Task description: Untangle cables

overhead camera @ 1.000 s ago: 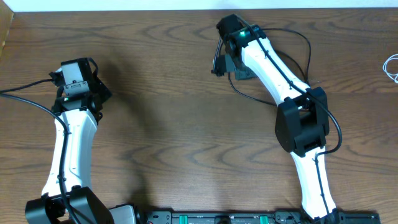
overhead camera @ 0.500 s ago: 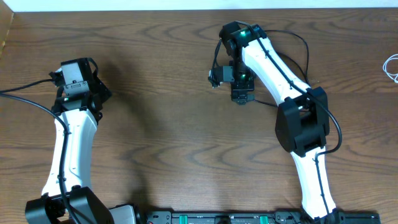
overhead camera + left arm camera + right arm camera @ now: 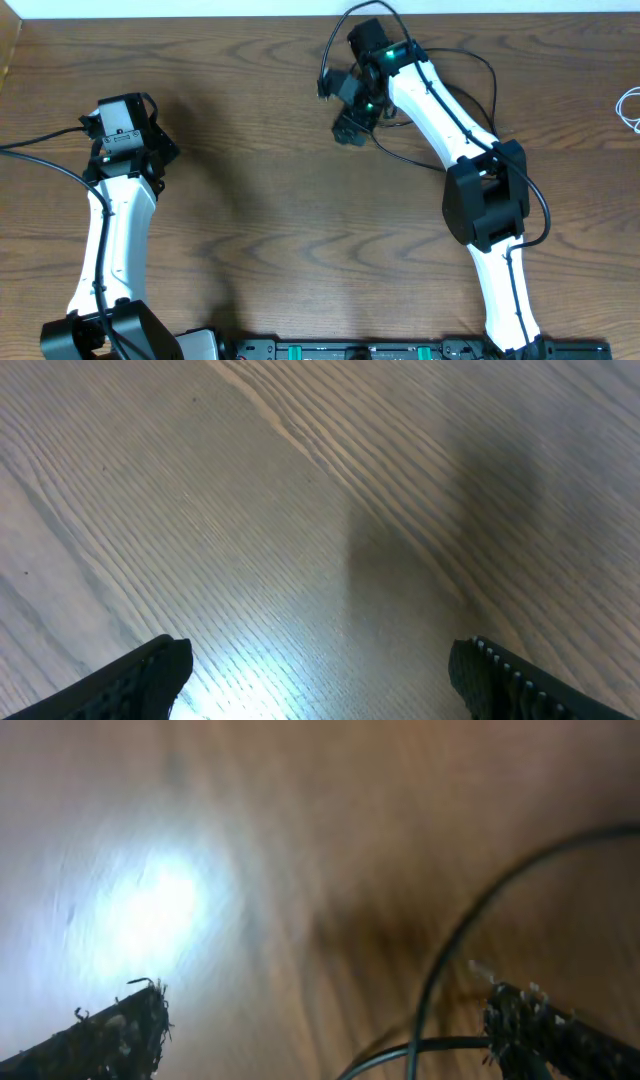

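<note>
Wide middle of the bench (image 3: 260,200) lies bare between the left arm (image 3: 112,225) and the right arm (image 3: 440,110): open passage there. Only bare wood under the left gripper (image 3: 320,675), jaws wide. The right arm slants across the right half and blocks it. A black cable (image 3: 425,1000) curves through the gap of the right gripper (image 3: 325,1025), jaws spread. The white cable (image 3: 630,105) sits at the far right edge, well apart.

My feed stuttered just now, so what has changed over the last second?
The right hand opened, drew back, then swung out again and leftward, turning. The black cable runs ungripped between its open jaws. The left hand, open, and the white cable at the right edge stayed put.
</note>
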Available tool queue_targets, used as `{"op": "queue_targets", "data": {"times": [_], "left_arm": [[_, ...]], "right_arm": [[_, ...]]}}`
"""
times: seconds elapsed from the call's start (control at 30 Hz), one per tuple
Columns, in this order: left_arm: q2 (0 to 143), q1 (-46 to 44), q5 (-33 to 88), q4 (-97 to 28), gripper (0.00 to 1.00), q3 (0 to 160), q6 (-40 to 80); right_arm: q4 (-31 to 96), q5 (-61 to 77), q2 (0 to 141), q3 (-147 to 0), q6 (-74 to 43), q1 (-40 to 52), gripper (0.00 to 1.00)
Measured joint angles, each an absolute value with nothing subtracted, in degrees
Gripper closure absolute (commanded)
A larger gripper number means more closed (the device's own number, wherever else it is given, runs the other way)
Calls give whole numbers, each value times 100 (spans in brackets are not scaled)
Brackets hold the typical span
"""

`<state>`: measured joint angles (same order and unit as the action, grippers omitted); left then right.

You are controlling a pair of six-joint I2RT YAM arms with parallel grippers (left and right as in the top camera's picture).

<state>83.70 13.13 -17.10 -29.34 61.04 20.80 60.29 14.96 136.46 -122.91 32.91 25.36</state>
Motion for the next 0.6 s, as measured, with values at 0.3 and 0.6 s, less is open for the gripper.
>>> {"op": "queue_targets", "data": {"times": [0.3,0.6], "left_arm": [[8370,1313,-1710,-2934,13,6104,2080],[8370,1315,-1710,-2934,13,6104,2082]], "right_arm": [[5850,845,13646,-11981,1859,2536,1],[5118,596,13646,-11135,1004,2464,1]]}}
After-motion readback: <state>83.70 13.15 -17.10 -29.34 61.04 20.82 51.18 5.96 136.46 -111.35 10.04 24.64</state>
